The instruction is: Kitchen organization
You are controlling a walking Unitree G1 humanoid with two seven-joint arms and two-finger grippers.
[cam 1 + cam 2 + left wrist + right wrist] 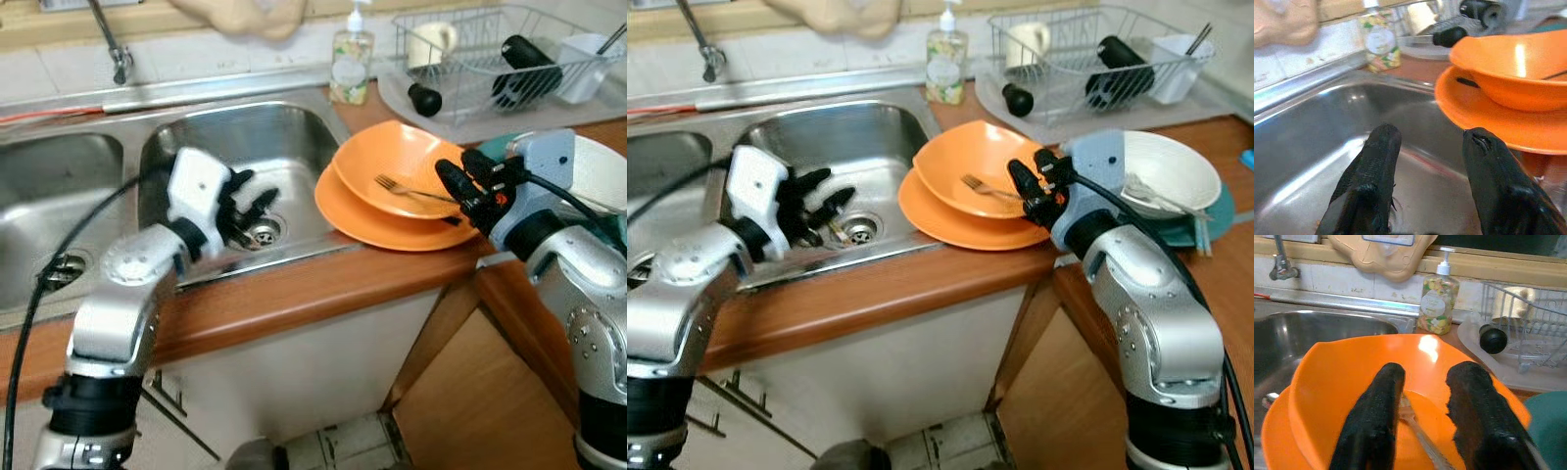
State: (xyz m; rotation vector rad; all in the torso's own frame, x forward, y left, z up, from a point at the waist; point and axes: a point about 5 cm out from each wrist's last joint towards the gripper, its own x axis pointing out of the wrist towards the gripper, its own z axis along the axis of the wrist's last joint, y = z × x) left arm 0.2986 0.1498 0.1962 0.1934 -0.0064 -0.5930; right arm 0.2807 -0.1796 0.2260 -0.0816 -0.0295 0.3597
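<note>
An orange bowl rests on an orange plate on the counter, right beside the sink. A fork lies in the bowl. My right gripper hovers over the bowl's right side, open, its fingers straddling the fork's handle. My left gripper is open and empty, held at about rim height over the right sink basin above the drain.
A soap bottle stands behind the bowl. At the back right, a dish rack holds a mug and black items. A white bowl with utensils sits on a teal plate at right. The tap is at the back left.
</note>
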